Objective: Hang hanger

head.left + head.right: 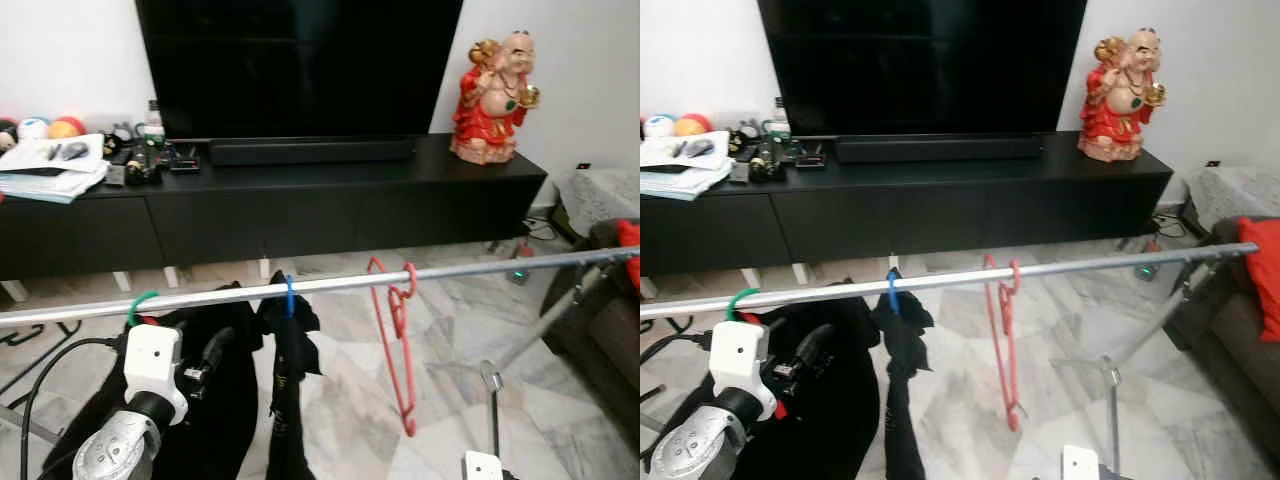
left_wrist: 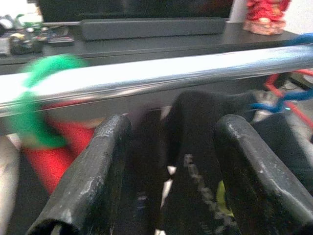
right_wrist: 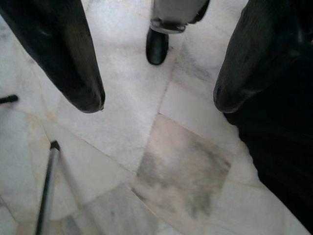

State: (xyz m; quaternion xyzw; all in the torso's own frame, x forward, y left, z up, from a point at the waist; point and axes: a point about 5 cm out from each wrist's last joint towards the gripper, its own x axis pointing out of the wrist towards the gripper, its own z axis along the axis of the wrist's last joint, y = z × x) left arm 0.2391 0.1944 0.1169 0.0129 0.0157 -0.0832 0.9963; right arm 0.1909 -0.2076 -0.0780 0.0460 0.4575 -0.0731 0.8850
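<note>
Green hanger — hooked over the silver rail at its left end, carrying a black garment. Judged light, thin and stiff at the hook, the cloth below soft and liable to swing; best taken at the neck just under the hook.

Left pincer — spread, holding nothing, just below the rail and right of the green hook, near but not touching.

Blue hanger with dark clothing, then bare red hanger, farther right on the rail.

Right pincer — spread, idle, low over the marble floor.

Far: black counter under a television.
</note>
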